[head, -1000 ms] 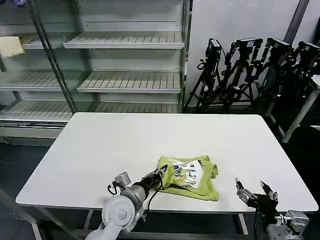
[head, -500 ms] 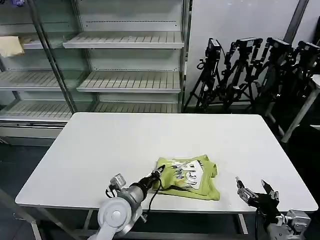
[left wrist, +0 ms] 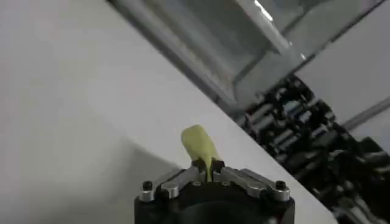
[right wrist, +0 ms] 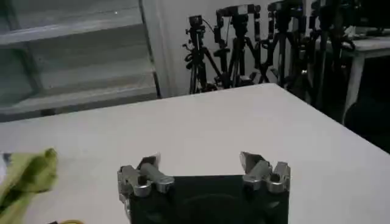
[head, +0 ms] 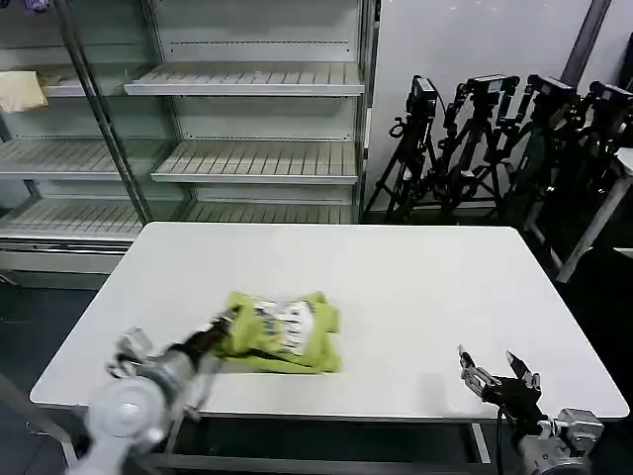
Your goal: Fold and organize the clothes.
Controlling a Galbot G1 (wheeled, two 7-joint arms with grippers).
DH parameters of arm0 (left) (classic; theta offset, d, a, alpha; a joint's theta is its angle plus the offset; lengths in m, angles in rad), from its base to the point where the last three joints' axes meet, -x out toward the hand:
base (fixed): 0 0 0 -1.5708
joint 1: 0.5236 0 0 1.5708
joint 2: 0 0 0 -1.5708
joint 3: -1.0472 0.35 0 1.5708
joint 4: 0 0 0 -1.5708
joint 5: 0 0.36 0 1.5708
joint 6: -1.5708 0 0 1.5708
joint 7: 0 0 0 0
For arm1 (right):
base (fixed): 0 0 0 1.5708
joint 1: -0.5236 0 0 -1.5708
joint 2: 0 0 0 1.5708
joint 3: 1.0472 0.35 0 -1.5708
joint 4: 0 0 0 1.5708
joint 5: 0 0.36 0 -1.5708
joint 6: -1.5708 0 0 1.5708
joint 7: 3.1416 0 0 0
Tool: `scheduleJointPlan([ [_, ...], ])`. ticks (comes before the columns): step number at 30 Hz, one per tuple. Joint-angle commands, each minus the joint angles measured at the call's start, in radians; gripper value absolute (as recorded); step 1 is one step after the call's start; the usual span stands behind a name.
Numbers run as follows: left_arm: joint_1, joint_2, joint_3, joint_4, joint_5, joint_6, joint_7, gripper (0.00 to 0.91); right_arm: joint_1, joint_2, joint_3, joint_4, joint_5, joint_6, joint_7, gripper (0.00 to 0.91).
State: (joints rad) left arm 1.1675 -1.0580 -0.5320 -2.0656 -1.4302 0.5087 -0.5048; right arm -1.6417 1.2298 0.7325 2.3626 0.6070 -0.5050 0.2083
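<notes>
Your left gripper (head: 220,332) pinches the near-left edge of the folded lime T-shirt (head: 285,331), fingers pressed together on a fold of fabric, likely so you can carry the bundle over the table (head: 415,287) without undoing it. The shirt is held up over the near-left part of the tabletop, white print up. Your right gripper (head: 497,374) waits at the near-right edge, fingers spread and empty, well apart from the shirt.

The left claw (head: 220,332) is motion-blurred at the T-shirt (head: 282,331) edge. The shirt's white print is too smeared to read.
</notes>
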Motion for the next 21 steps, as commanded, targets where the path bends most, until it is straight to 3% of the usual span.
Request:
scheduleJointPlan([
  [1, 0.030, 0.527, -0.376, -0.072, 0.033, 0.073, 0.028, 0.020, 0.063, -0.005, -0.035, -0.013, 0.012, 0.000, 0.000, 0.907],
  [3, 0.046, 0.590, -0.348, -0.112, 0.120, 0.074, 0.033, 0.020, 0.069, -0.008, -0.035, -0.012, 0.020, 0.000, 0.000, 0.907],
  [7, 0.078, 0.586, -0.160, -0.196, 0.374, 0.072, 0.034, 0.020, 0.063, -0.010, -0.030, -0.006, 0.026, 0.004, -0.003, 0.907],
  [10, 0.068, 0.490, 0.079, -0.229, 0.655, 0.073, 0.025, 0.020, 0.045, -0.005, -0.025, 0.001, 0.024, 0.008, -0.004, 0.907],
  [12, 0.034, 0.386, 0.255, -0.225, 0.839, 0.073, 0.013, 0.020, 0.026, 0.001, -0.020, 0.009, 0.015, 0.012, -0.005, 0.907],
  [15, -0.013, 0.248, 0.426, -0.182, 0.975, 0.074, 0.010, 0.020, 0.004, 0.006, -0.012, 0.018, 0.003, 0.013, -0.005, 0.907],
  [21, -0.196, 0.047, 0.609, -0.083, 0.911, 0.073, -0.021, 0.020, -0.031, 0.016, 0.019, 0.034, -0.009, 0.015, -0.005, 0.907],
])
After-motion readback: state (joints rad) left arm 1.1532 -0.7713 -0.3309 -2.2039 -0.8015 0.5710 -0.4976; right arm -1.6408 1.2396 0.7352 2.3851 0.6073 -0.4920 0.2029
